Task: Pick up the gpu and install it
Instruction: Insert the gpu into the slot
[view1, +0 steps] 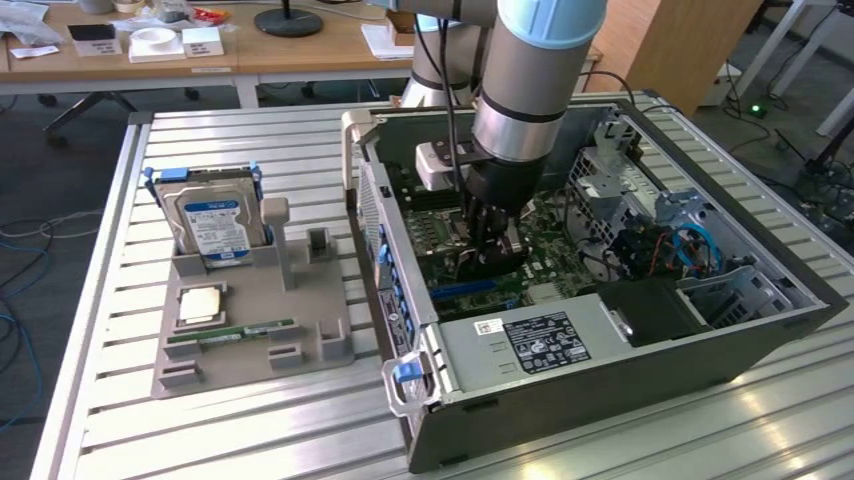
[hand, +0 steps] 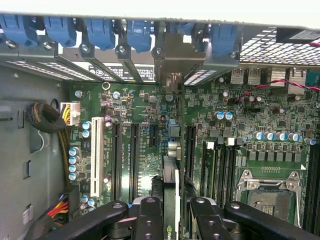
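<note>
My gripper is down inside the open computer case, over the green motherboard. It is shut on the gpu, a thin dark card seen edge-on between my black fingers. The card's silver bracket reaches the row of rear slot covers with blue latches. The card stands upright in line with the long black expansion slots, over a slot between them. I cannot tell whether its edge is seated in that slot.
A grey parts fixture sits at the exterior view's left, holding a hard drive with a blue-white label, a CPU and a green RAM stick. Cable bundles and the CPU socket flank the slots.
</note>
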